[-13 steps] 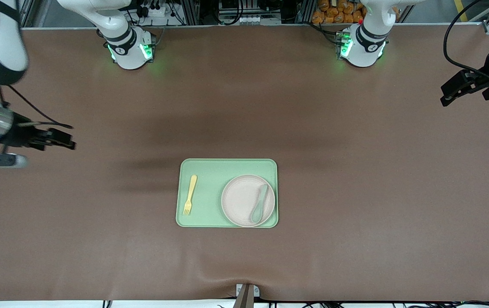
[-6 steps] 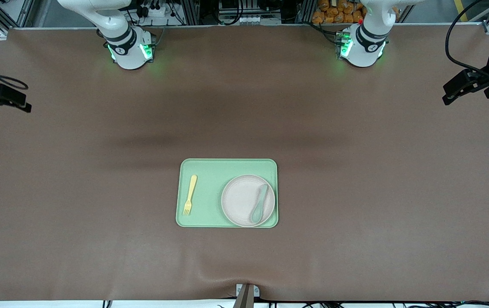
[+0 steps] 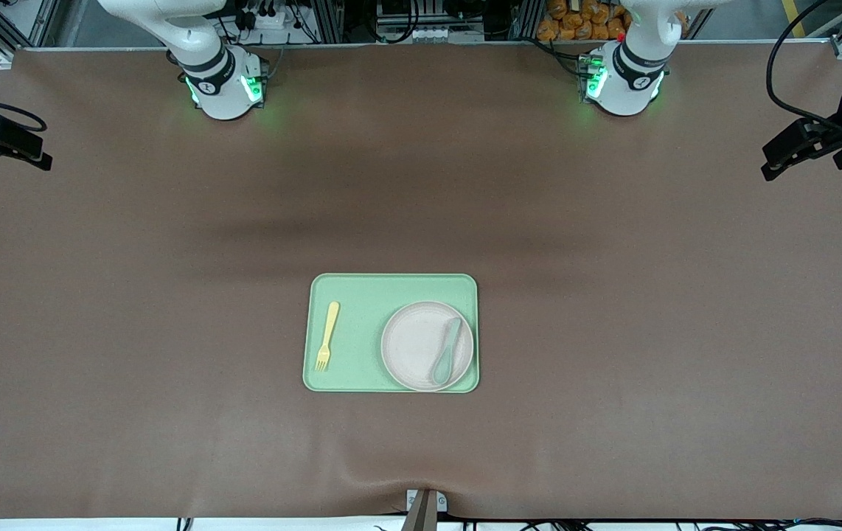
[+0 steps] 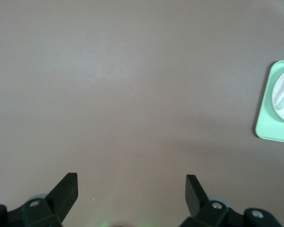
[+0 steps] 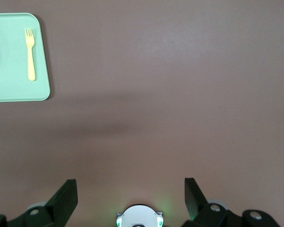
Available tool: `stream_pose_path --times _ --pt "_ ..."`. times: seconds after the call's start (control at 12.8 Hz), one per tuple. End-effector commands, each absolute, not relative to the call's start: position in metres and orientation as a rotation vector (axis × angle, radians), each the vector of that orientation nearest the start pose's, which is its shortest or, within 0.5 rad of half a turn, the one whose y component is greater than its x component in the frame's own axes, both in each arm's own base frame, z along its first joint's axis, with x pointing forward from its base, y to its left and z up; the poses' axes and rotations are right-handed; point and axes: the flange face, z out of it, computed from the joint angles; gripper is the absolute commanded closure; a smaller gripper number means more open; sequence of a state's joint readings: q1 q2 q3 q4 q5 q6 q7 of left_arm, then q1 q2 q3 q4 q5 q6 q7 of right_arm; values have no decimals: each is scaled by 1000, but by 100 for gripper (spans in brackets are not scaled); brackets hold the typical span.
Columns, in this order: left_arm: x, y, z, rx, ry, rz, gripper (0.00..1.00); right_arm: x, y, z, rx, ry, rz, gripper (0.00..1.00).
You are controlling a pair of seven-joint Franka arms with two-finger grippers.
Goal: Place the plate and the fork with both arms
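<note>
While starting from the business ends: left gripper (image 3: 775, 161) spread wide, nothing between the fingers, up high at the edge of the front view in its upper part, over bare table (image 3: 613, 442) at the left arm's end. Same deal for right gripper (image 3: 37, 151), fingers apart and gripping nothing, at the other upper edge of the frame over the right arm's end. Both arms just waiting out there, well apart from everything.

Moving inward to the middle of the frame, slightly below centre: green tray (image 3: 362, 291), with the yellow fork (image 3: 328, 335) on its bare part toward the right arm's end and the pale plate (image 3: 417, 346) on the part toward the left arm's end. Fork's long axis straight up and down the frame, tines toward the front camera, handle toward the bases. So, fork closer to the right gripper, plate closer to the left, each down and inward from its gripper.

Also a teal spoon (image 3: 447, 351) lying on the plate.

Count: one tray, one plate, one fork, one spoon, two grippers.

Plate and fork already sitting on the tray, so could be a finished placing or a setup for moving them elsewhere. Can't say which from this.
</note>
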State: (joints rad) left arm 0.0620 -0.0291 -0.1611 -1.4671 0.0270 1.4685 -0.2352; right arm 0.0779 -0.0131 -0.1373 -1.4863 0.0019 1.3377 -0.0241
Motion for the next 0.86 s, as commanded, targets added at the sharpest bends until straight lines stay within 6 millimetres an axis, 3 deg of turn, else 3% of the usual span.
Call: stream_pose_path --times 0.0,0.23,0.47,0.78 --pt "522 -36 697 -3167 -245 -111 0 514 -32 670 -3131 73 190 0" --pt "522 -35 696 -3168 -245 -99 0 516 -27 698 -3132 68 80 0" --pt "523 -34 696 -3151 -252 -102 0 510 -33 700 -3126 88 103 0" --pt "523 -40 695 -3151 -235 -95 0 514 -25 697 -3122 65 105 0"
